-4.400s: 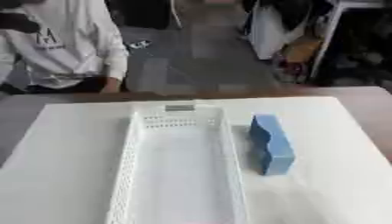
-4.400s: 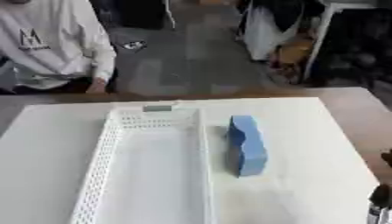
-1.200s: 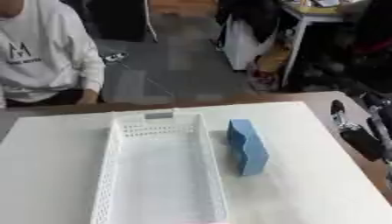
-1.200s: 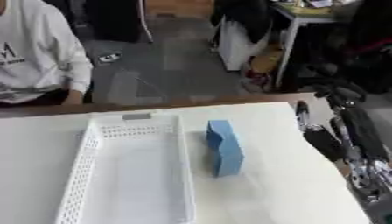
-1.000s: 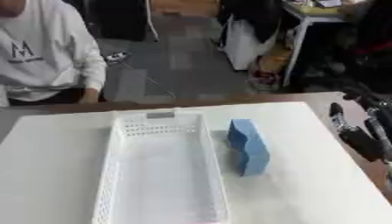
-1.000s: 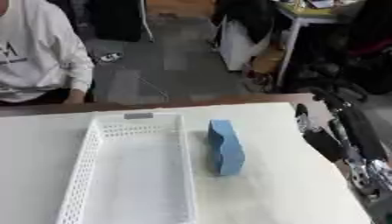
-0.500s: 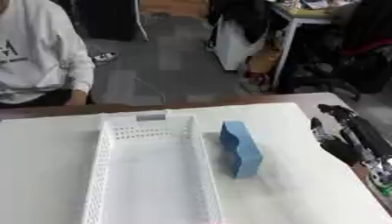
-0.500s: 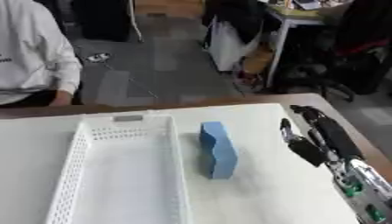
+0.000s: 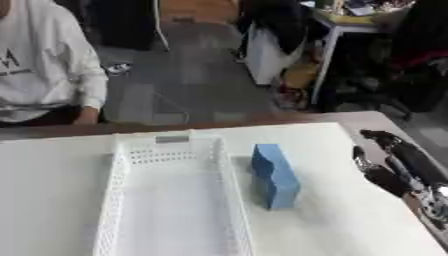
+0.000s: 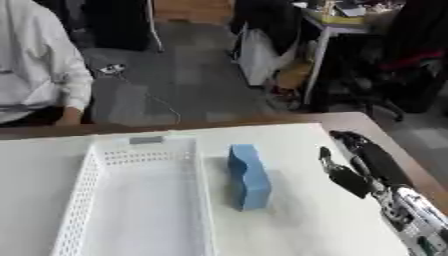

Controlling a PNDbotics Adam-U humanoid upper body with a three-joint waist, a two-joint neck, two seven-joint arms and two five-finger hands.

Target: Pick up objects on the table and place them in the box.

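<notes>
Foam-looking blue block [image 10: 248,176] is the only thing to pick up as far as I can see. It stands on its long edge on the white table [image 10: 297,225], just right of the white basket [image 10: 140,200], close to the basket's right wall but not clearly touching it. The wavy side faces left. The basket is empty so far, so nothing of the task is done yet.

The right hand [image 10: 357,162] is over the table to the right of the block, near it but with a clear gap. Its fingers are stretched out long, pointing toward the far side, with the thumb sticking out left toward the block, so it's spread open and holding nothing. The left hand doesn't show in either view.

My guess at what could go sideways:

- The block is tall and narrow, so a sideways bump from the thumb or fingertips could tip it over to the left, against or over the basket wall.
- If the hand pushes before it closes, the block may just slide into the basket wall and shove the light basket left.
- A grab on that wavy side might sit unevenly, so the block could twist in the fingers when lifted.
- Carrying it over too low could catch the basket's rim.
</notes>
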